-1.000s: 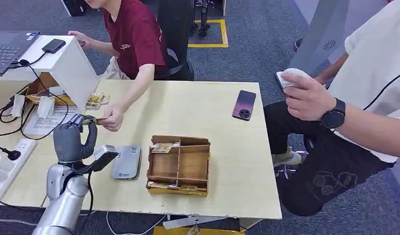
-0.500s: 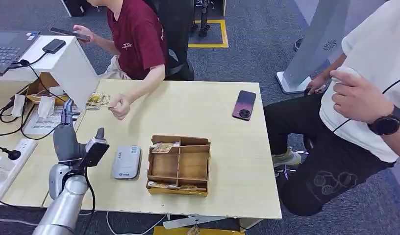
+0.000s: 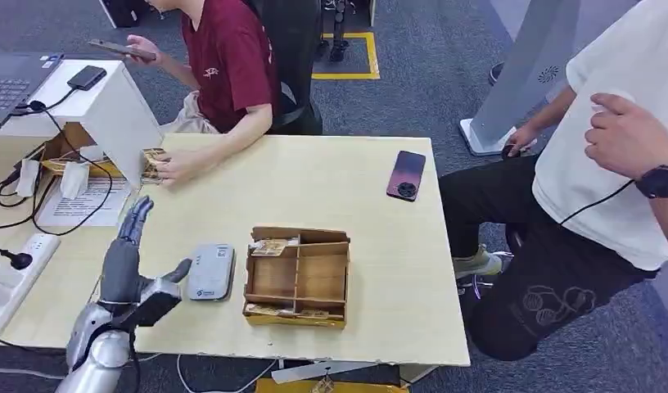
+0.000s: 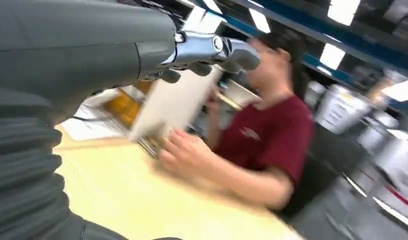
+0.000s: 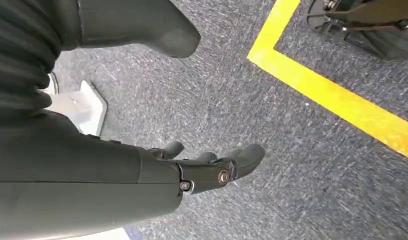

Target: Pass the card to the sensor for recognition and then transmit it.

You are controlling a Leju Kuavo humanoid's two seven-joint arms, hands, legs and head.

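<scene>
- Cards (image 3: 155, 161): a small stack lies on the table (image 3: 380, 246) well ahead of the left hand (image 3: 130, 266), under a person's hand (image 3: 179, 166) beside the white stand (image 3: 118, 115). No card is in the robot's hand.
- Left hand: raised above the table's near edge, fingers extended and spread, thumb out to the side, holding nothing. In the left wrist view the fingers (image 4: 212, 50) reach toward the person with nothing between them.
- Right hand (image 5: 207, 170): hangs over the carpet, fingers loosely extended, holding nothing.
- Handling (judged): a card should be light, thin and stiff, with a smooth face likely to slip. Lying flat, it offers little to grasp; a pinch across one short edge, thumb on one face and fingers on the other, looks best. That leaves most of the face free to present to the sensor.
- Sensor (image 3: 210, 271): the grey flat reader lies just to the right of the left hand, near it, nothing resting on it.
- Tray (image 3: 298, 315): a wooden box with compartments stands just to the right of the sensor, further from the left hand. One far compartment holds a card (image 3: 271, 246); the near strip holds what looks like another; the large middle compartments appear bare.
- Phone (image 3: 406, 175): lies far off to the right, not part of the task.
</scene>
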